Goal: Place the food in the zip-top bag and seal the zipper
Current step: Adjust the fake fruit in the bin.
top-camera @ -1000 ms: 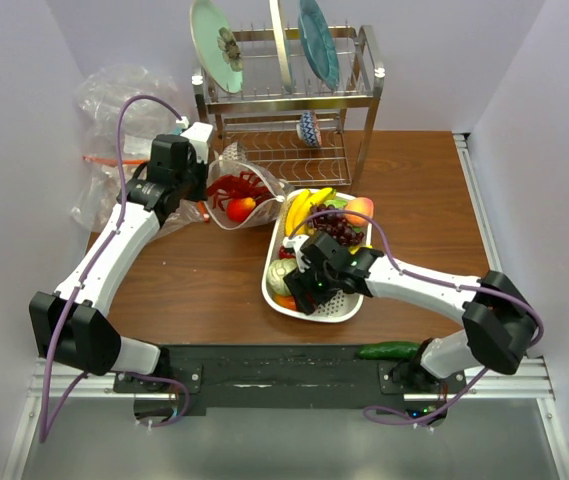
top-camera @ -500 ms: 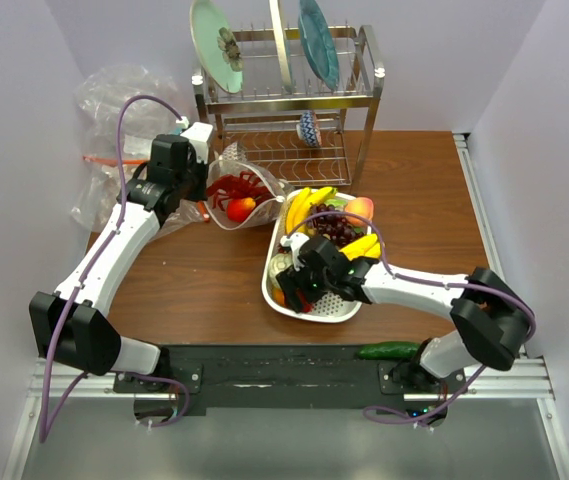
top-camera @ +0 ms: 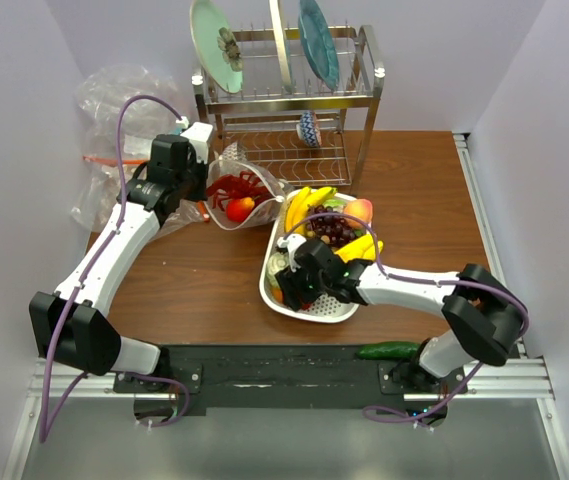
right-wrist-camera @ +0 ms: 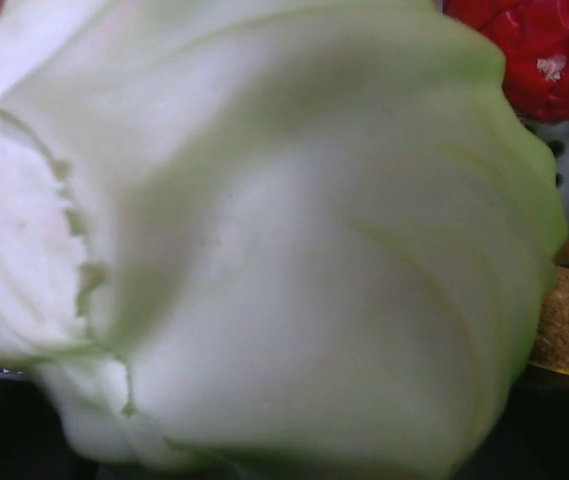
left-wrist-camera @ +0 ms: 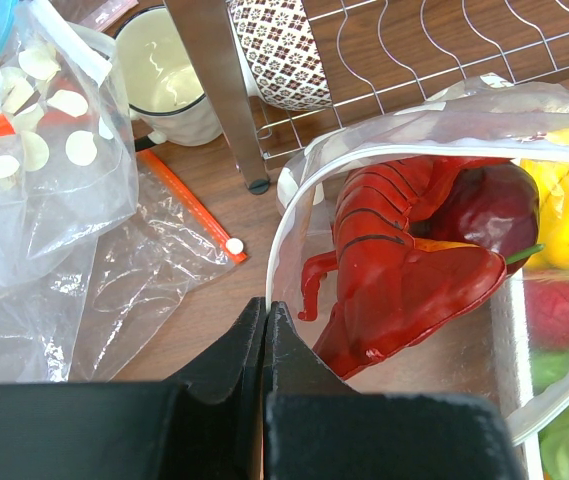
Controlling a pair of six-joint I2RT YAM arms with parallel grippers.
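right gripper (top-camera: 286, 278) shifted leftward across white tray (top-camera: 329, 313), now right against pale cabbage (right-wrist-camera: 264, 240), its grip impossible to tell, left gripper (left-wrist-camera: 265, 325) clamped on zip-top bag (left-wrist-camera: 464, 110) rim, upper centre overhead, lobster (left-wrist-camera: 394, 270) inside

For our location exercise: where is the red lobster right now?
Top view, left of centre: the lobster lies inside the clear bag in front of the dish rack, beside an apple.

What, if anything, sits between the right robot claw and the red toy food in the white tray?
A pale green plastic cabbage does: it fills the right wrist view, with only a bit of red toy food showing past its edge. The right gripper reaches into the white perforated tray.
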